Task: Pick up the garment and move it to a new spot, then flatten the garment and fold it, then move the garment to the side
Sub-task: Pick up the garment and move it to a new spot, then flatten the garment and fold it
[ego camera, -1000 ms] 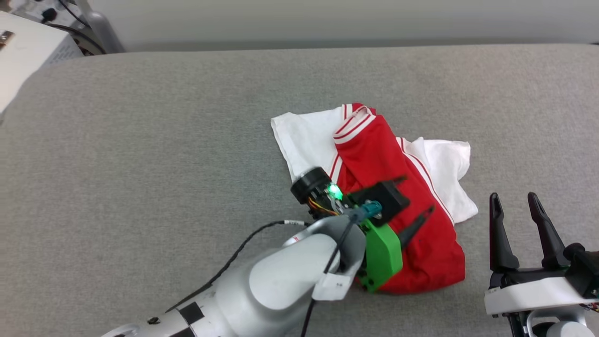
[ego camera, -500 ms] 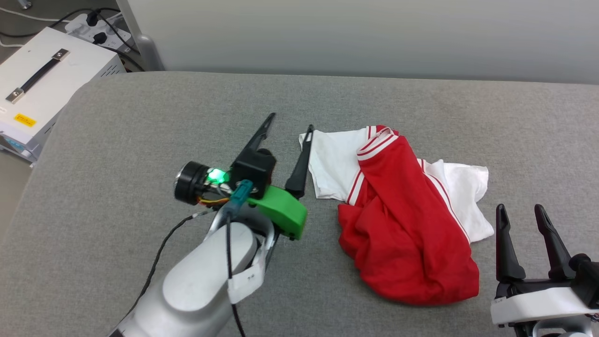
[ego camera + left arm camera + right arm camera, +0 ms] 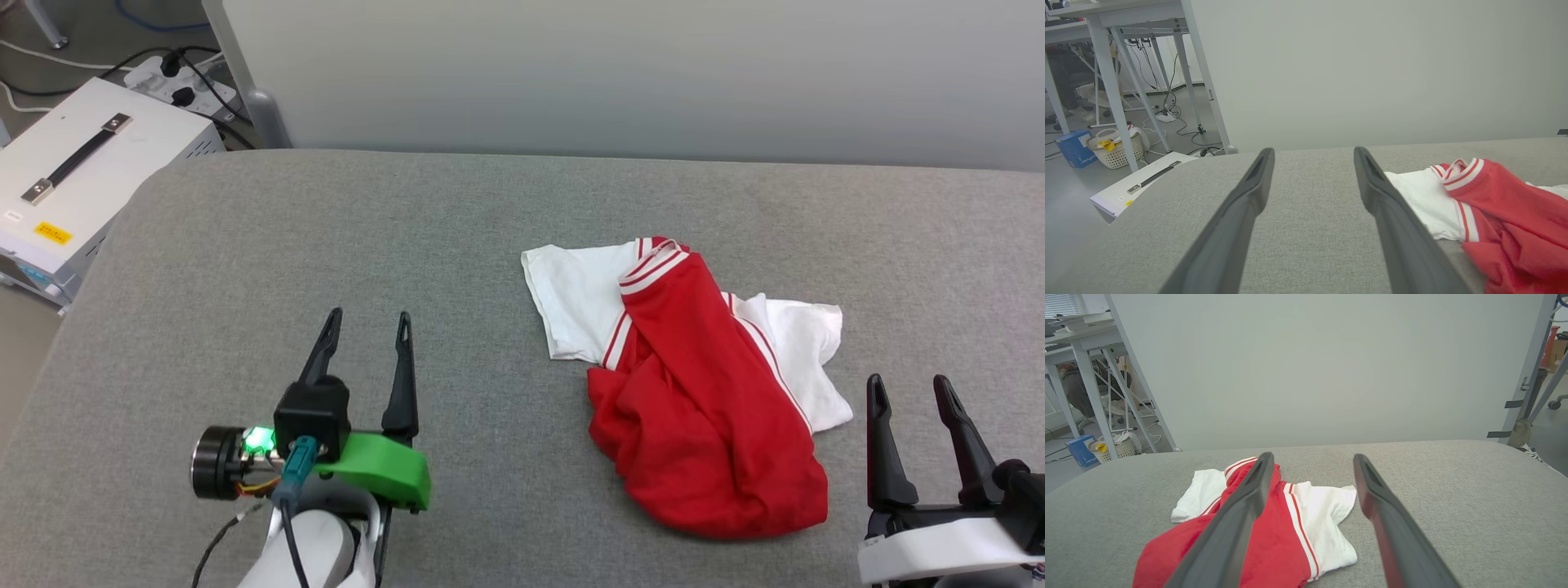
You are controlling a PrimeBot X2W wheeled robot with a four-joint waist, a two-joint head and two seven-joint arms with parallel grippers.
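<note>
Grey padded worktop (image 3: pixel 245 245) carries the garment (image 3: pixel 702 425) right of centre, in a crumpled heap: red body bunched, white sleeves splayed to either side, striped collar trim at the far end. It is neither flat nor folded. Left hand (image 3: pixel 369 317) hangs well apart to its left, fingers spread, holding nothing. Right hand (image 3: pixel 908 380) sits just beside the heap's right edge, fingers parted, empty. Judgement: step 1, the relocation, may be done if this is the new spot; flattening, folding and the move aside are all left.

L jaws apart, empty, fingers (image 3: pixel 402 384) pointing up, R jaws apart, empty, at lower right
</note>
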